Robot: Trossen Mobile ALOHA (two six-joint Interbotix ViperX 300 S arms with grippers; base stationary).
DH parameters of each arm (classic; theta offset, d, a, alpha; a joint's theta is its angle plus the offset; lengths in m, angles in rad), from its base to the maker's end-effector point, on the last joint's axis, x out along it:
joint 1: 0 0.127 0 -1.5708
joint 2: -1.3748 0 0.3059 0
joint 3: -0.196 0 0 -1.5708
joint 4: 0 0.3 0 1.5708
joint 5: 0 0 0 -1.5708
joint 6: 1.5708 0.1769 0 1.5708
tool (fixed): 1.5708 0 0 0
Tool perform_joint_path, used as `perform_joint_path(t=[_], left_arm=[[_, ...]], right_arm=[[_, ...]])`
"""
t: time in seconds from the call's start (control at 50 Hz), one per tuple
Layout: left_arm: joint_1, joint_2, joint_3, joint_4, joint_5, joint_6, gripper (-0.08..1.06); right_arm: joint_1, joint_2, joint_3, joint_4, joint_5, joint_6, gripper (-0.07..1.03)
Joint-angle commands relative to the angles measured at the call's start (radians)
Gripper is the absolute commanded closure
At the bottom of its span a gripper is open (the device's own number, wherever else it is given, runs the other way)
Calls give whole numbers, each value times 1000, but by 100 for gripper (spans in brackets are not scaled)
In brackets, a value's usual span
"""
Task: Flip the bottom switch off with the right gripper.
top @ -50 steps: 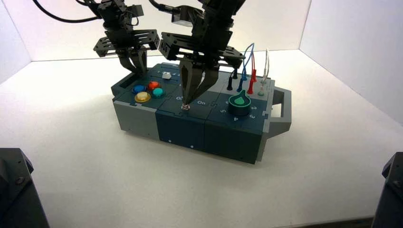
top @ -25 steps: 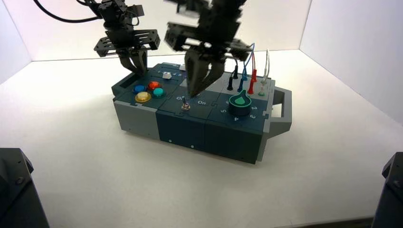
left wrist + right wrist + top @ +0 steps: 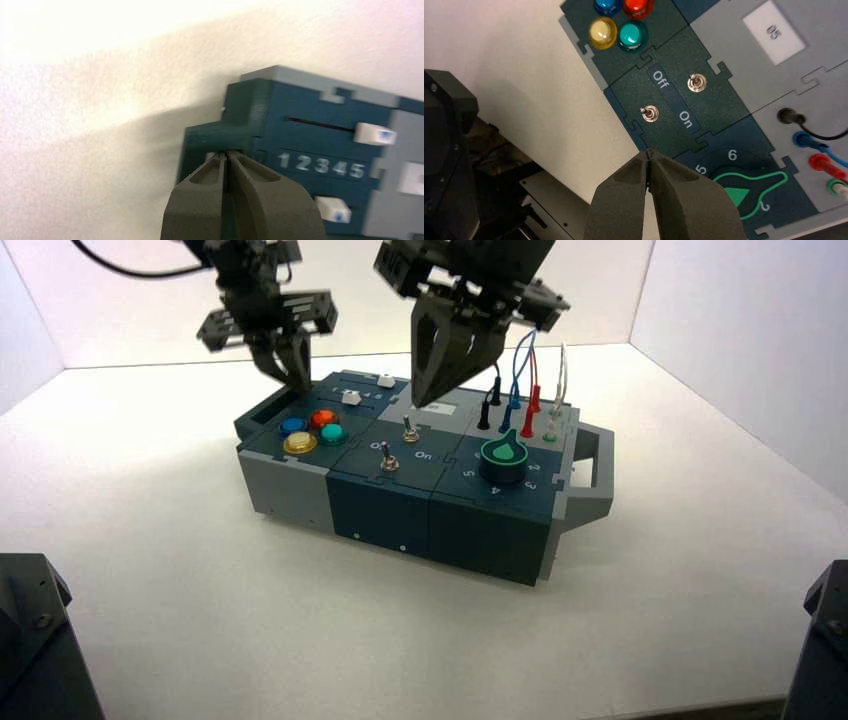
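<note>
White desk [image 3: 200, 570] carries the box [image 3: 480, 530]. Right hand [image 3: 428, 400] hangs closed above it, off the bottom switch [image 3: 649, 114], lever toward "Off". Left hand [image 3: 297, 383] closed over back-left corner.

In the right wrist view the blue button [image 3: 607, 5] and red button [image 3: 638, 5] are cut off by the picture's edge, and the green knob [image 3: 744, 187] is partly hidden behind the right gripper [image 3: 648, 165].

Bright even light, blurred left-wrist view.
</note>
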Motion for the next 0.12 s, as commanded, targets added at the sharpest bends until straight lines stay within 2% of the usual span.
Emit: perform_joint_path(t=[0.02, 0.12], left_arm=[[-20, -58, -35, -3, 8, 2, 101], [-38, -54, -55, -3, 20, 3, 101]], right_arm=[[3, -46, -6, -14, -6, -9, 99], [3, -63, -2, -20, -8, -9, 99]])
